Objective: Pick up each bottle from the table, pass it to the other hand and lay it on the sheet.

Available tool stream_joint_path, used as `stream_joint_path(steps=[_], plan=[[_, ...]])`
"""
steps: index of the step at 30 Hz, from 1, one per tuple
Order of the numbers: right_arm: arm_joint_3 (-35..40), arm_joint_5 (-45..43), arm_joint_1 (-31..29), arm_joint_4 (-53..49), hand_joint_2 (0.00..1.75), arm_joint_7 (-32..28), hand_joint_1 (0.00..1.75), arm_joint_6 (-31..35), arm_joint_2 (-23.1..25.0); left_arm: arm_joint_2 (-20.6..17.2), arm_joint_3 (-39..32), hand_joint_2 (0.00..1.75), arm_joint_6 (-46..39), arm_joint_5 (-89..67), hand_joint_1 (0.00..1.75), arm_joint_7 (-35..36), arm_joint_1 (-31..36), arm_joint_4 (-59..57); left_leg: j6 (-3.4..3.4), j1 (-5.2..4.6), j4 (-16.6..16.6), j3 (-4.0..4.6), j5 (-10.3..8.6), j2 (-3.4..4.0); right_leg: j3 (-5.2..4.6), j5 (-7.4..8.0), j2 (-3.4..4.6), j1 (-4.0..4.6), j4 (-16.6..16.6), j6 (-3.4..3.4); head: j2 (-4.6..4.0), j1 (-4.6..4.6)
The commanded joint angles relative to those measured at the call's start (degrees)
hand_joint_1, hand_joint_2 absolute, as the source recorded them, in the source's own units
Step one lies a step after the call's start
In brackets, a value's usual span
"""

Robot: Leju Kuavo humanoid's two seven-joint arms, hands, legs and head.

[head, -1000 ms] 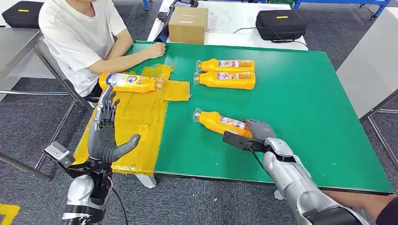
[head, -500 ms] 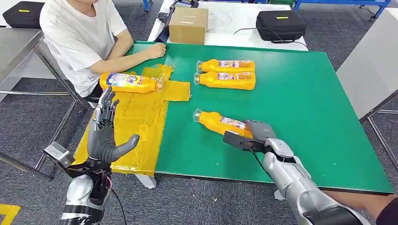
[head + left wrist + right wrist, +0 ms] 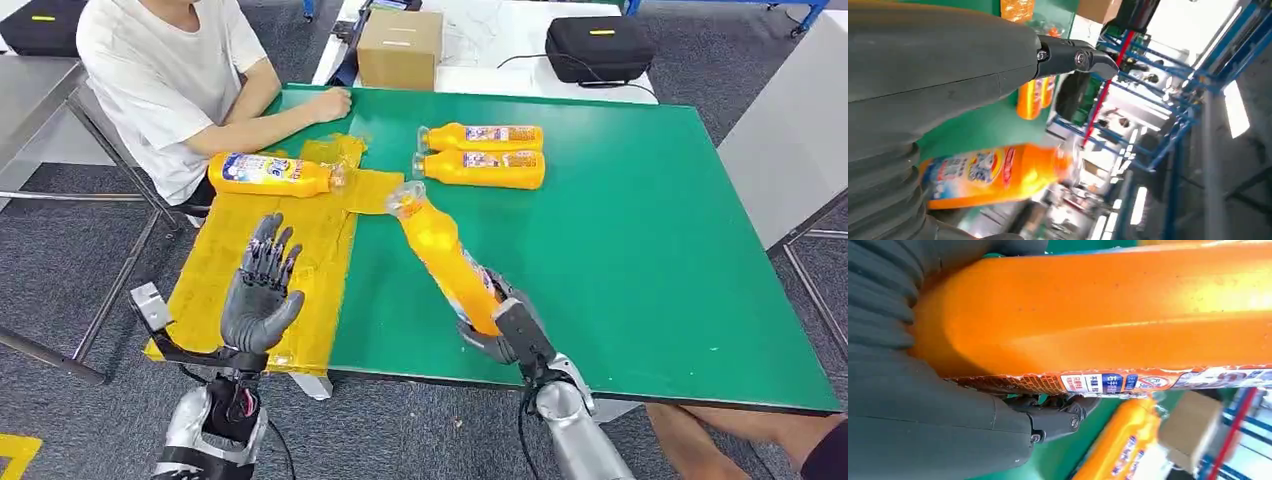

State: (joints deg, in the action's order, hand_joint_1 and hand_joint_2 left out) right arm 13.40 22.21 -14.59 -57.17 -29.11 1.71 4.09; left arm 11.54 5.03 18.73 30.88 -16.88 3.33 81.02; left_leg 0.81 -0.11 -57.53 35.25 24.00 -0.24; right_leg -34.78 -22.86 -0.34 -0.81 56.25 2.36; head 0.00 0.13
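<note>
right hand [image 3: 505, 335]: grips base of orange bottle [image 3: 446, 258], raised off green surface [image 3: 650, 230], cap tilted toward yellow sheet [image 3: 290, 260] | left hand [image 3: 260, 295]: empty, fingers spread, above sheet's near edge | another bottle [image 3: 270, 174]: lying at sheet's far end

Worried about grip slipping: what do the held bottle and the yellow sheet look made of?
Held bottle: likely smooth glossy plastic, orange with a printed label, showing highlights in the right robot hand. Yellow sheet: thin, crinkly, possibly plastic film; creases and sheen show.
</note>
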Motion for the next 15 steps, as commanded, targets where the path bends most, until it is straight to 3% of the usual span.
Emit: stream_joint_path(steps=[1,5,10,15], plan=[[-2.8,-2.1,1.6,-2.6,1.75,-0.7,1.75,-1.6,0.1,-2.1,1.3,1.75,1.6,0.1,0.0,0.7,1.6,-2.4,-0.05,0.0,0.0,-0.11,0.05,-0.07,0.13,-0.08,-0.08,0.01,0.0,-0.07,0.0,0.0],[-1.3,-3.9,2.2,-3.5,1.75,-5.7,1.75,-7.0,-0.1,-3.9,5.4,1.75,4.8,-4.5,0.0,-1.6,2.6,-1.7,-0.09,0.05,0.0,-0.19,0.13,-0.05,0.21,-0.14,-0.04,0.06,0.0,-0.12,0.0,0.0],[3.1,-0.1,2.2,-5.2,1.75,-7.4,1.75,-8.5,-0.7,-4.2,7.8,1.75,2.8,-9.2,0.0,-1.8,4.8,-4.4,-0.1,0.06,0.0,-0.13,0.13,-0.02,0.13,-0.14,-0.02,0.07,0.0,-0.13,0.0,-0.02],[7.8,1.8,2.1,-9.0,1.75,-9.9,1.75,-6.5,3.0,-2.2,11.3,1.75,-1.1,-17.2,0.0,-3.7,7.5,-9.6,-0.1,0.07,-0.1,-0.15,0.16,0.06,0.13,-0.14,0.07,0.09,0.1,-0.14,0.0,0.0]])
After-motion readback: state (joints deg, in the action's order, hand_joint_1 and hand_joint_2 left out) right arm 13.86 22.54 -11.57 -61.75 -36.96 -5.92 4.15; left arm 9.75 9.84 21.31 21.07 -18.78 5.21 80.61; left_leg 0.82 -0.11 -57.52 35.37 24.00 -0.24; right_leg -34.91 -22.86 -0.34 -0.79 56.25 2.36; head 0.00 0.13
